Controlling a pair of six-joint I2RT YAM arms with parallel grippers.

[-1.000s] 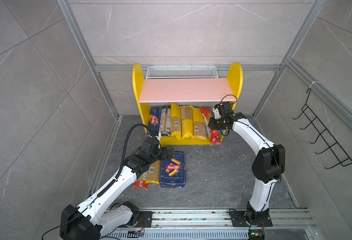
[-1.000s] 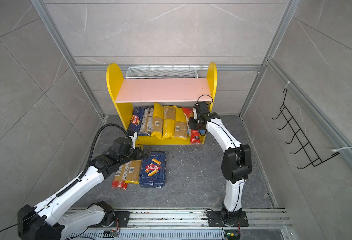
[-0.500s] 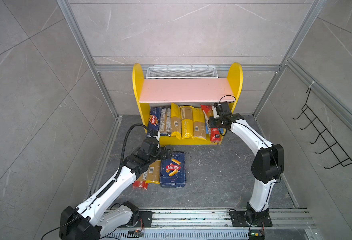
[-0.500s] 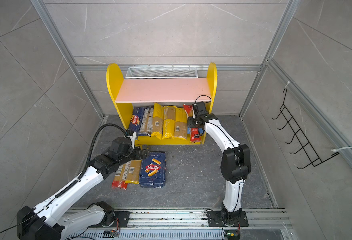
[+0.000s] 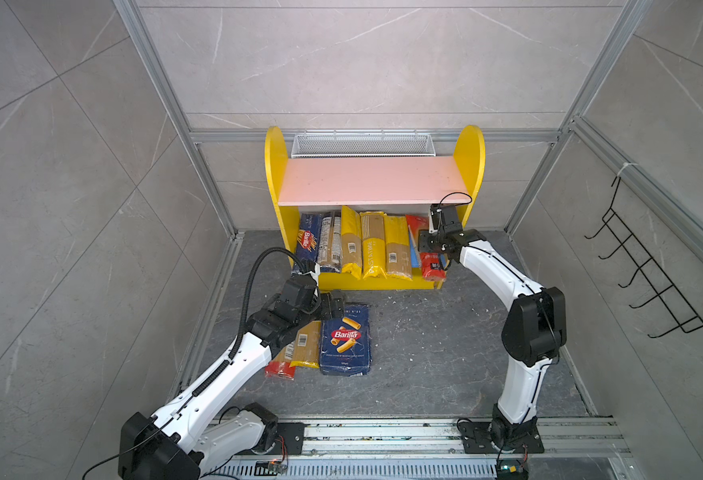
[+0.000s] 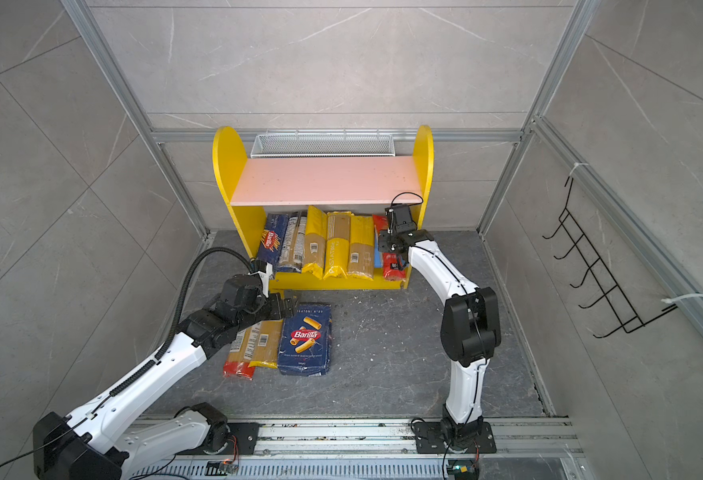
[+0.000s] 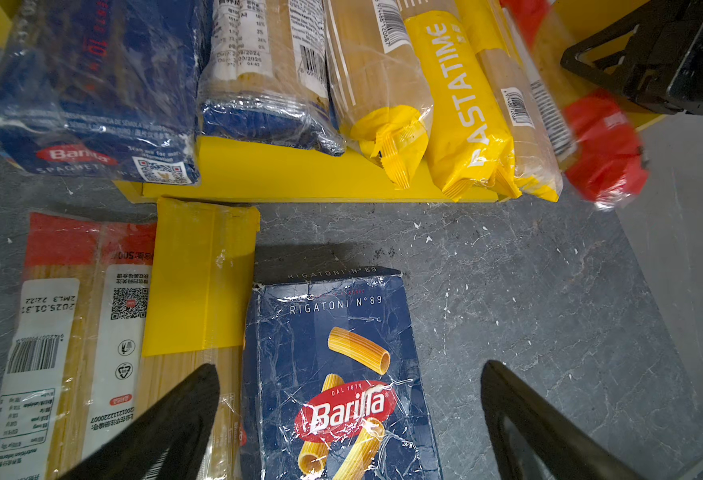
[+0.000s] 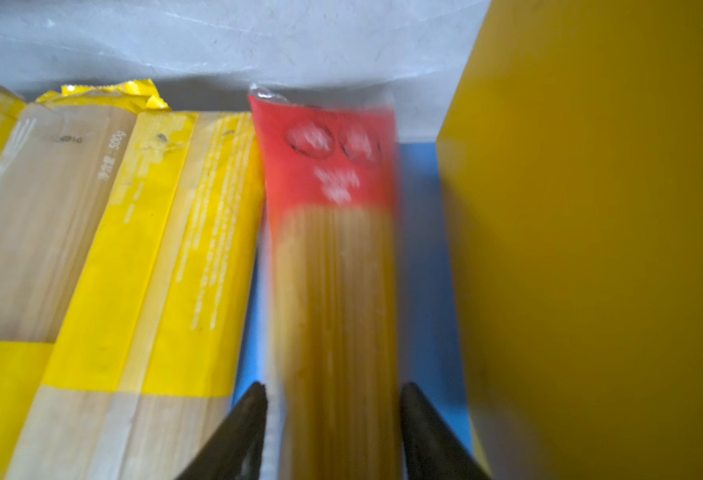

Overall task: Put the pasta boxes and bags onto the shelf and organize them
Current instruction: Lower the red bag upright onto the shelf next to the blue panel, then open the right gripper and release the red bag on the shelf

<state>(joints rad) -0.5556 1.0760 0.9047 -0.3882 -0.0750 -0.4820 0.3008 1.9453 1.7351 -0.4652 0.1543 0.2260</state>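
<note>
**Near.** At lower centre-left in both top views, my left gripper (image 5: 335,305) hovers low, fingers spread wide and holding nothing. It is over the shelf-side end of the wide dark-blue Barilla rigatoni pack (image 5: 344,340), which lies flat on the grey floor (image 5: 424,353). The pack's long axis runs from the shelf toward the arm bases, at a slant to my outstretched left forearm, but my jaws open across its width. This arm is clearly the nearer one. Just beside the pack lie a yellow-ended spaghetti bag (image 7: 200,282) and a red-ended spaghetti bag (image 7: 71,291).

**Far.** At upper centre, my right gripper (image 8: 333,388) straddles a red-topped spaghetti bag (image 8: 333,270). The bag sits at the right end of the blue lower board (image 8: 420,249) of the yellow-sided shelf (image 5: 470,166). I cannot tell whether I grip it.
</note>
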